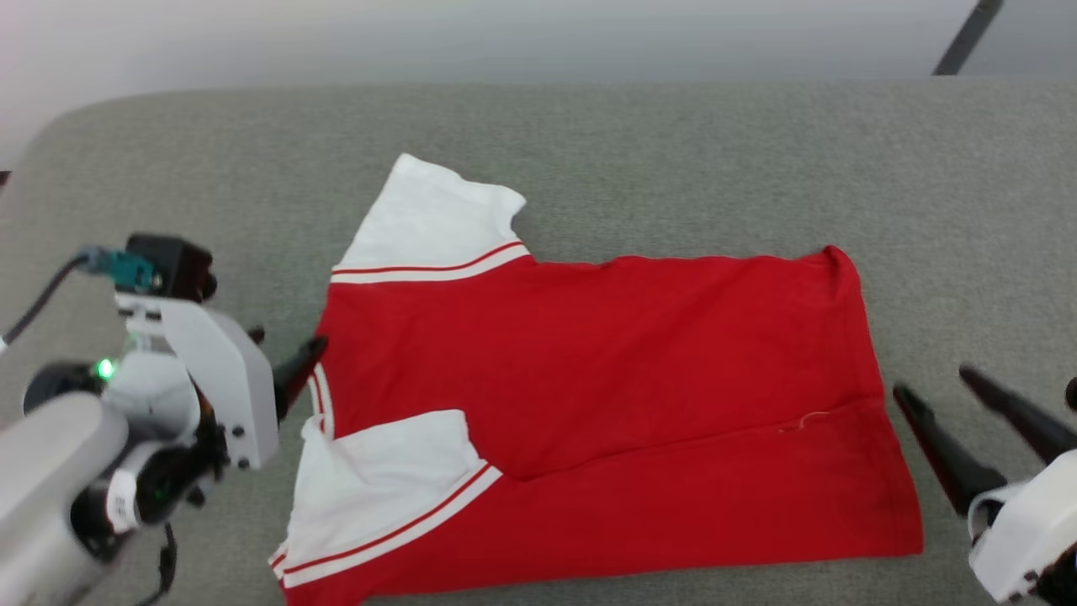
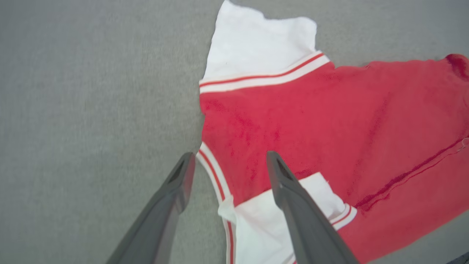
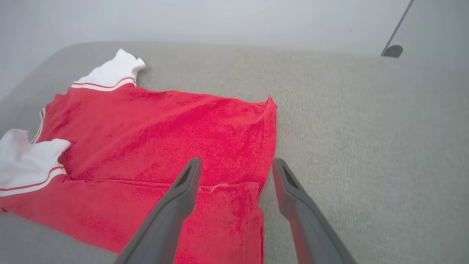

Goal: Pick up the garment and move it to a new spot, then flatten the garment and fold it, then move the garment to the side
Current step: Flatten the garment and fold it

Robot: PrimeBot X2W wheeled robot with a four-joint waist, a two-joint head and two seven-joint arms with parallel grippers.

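Observation:
The garment [image 1: 589,379] is a red jersey with white sleeves and striped trim. It lies spread on the grey surface with its near strip folded over, back side up, so no lettering shows. My left gripper [image 1: 290,358] hovers open at the collar end, left of the shirt; in the left wrist view its jaws [image 2: 229,163] straddle the striped collar edge of the garment [image 2: 329,121] with nothing pinched. My right gripper [image 1: 934,383] stands open just off the hem at the right. In the right wrist view it [image 3: 236,165] hangs above the garment's [image 3: 165,128] hem corner.
The grey padded surface [image 1: 673,143] stretches behind and to the right of the shirt, with a rounded corner at the far left. A dark slanted pole [image 1: 968,38] stands beyond the far right edge, in front of a pale wall.

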